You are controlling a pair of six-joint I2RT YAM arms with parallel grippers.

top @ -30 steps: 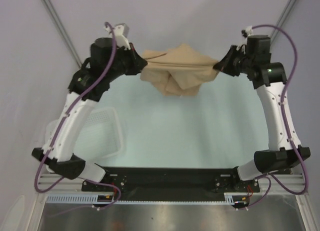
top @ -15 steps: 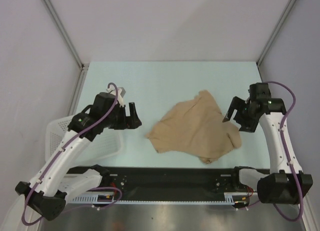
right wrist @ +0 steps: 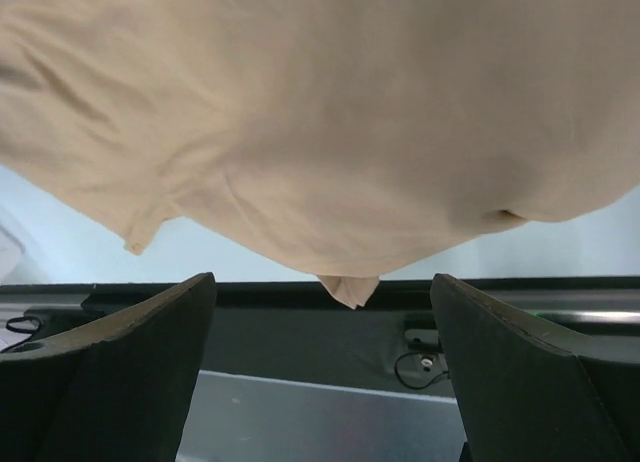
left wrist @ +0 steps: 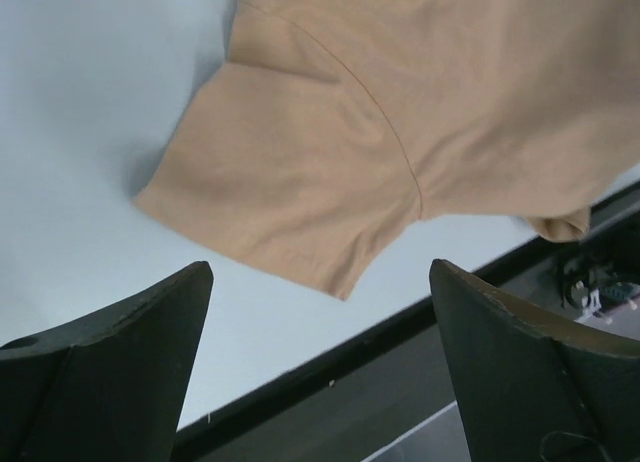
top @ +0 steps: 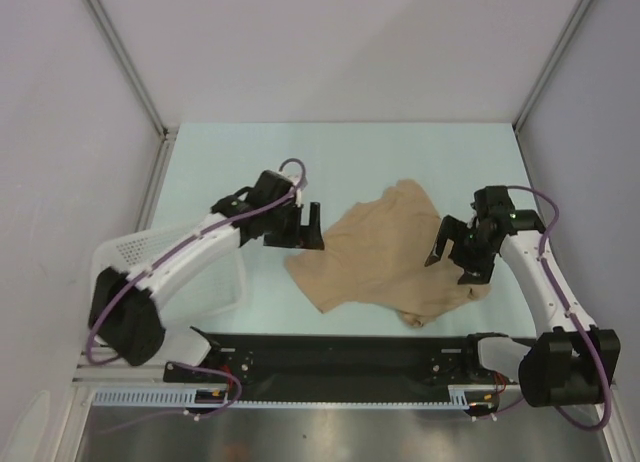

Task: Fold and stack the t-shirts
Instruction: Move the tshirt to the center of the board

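One tan t-shirt point(top: 385, 257) lies loosely spread and creased on the pale table, near the front edge. My left gripper point(top: 297, 236) hovers at its left edge, open, with nothing between the fingers. In the left wrist view a sleeve of the t-shirt point(left wrist: 330, 152) lies just ahead of the left gripper point(left wrist: 320, 272). My right gripper point(top: 455, 264) is over the shirt's right side, also open and empty. The right wrist view shows the t-shirt point(right wrist: 330, 112) filling the space ahead of the right gripper point(right wrist: 322, 278), with a folded corner hanging over the table's edge.
A white lattice basket point(top: 215, 292) sits at the front left, partly under my left arm. The black base rail point(top: 340, 347) runs along the near edge, close to the shirt's lower hem. Walls and frame posts close in the back and sides.
Both grippers opened and let go of the t-shirt, which dropped from being stretched in the air onto the table. Both arms then came down and in toward its left and right edges.
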